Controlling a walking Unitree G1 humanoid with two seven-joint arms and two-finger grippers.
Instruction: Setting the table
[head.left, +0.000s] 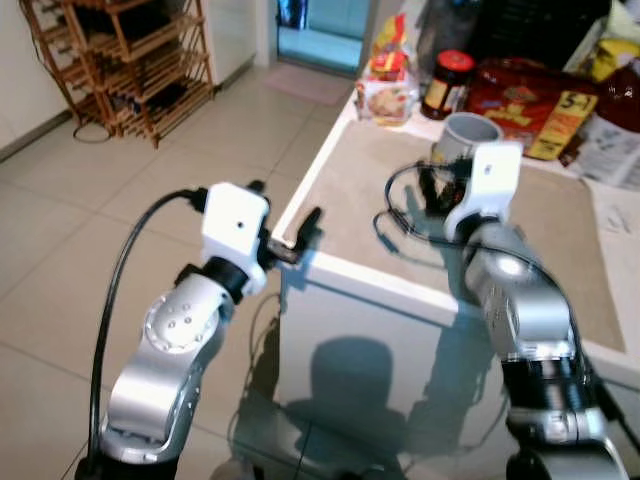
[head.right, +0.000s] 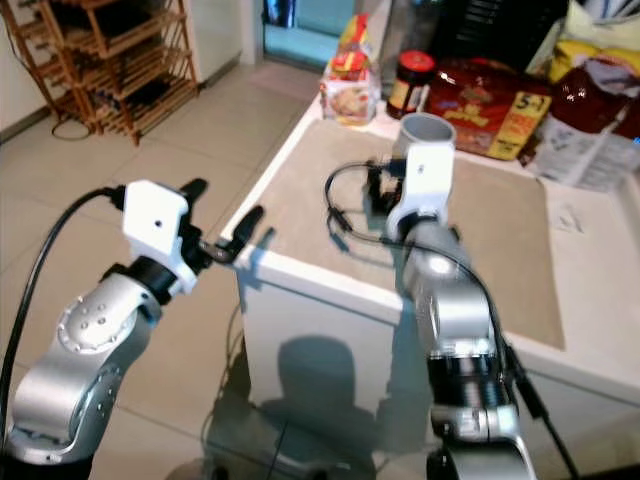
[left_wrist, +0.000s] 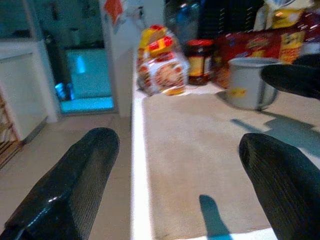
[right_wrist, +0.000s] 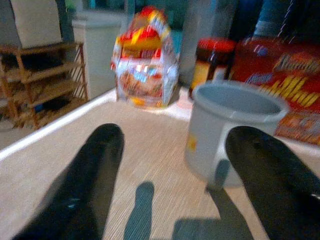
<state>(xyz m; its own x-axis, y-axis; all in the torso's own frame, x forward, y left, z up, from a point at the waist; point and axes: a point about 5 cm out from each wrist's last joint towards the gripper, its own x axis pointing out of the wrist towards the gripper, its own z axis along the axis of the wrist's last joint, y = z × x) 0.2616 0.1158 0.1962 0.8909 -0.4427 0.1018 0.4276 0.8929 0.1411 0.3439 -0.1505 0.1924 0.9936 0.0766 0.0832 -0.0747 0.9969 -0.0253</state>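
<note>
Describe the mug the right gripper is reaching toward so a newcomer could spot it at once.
Look at the white table with the beige mat. Along the mat's far edge stands a row of groceries; the mug sits just in front of them, ahead of the open right gripper. It is plain grey and open-topped, unlike the red-lidded jar and colourful packets behind.

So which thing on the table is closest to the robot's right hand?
The grey mug, just beyond the open right gripper. The red-lidded jar and snack bag stand farther back.

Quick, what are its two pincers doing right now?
Left pincer: open, holding nothing, at the table corner.
Right pincer: open, holding nothing, just short of the grey mug.
</note>
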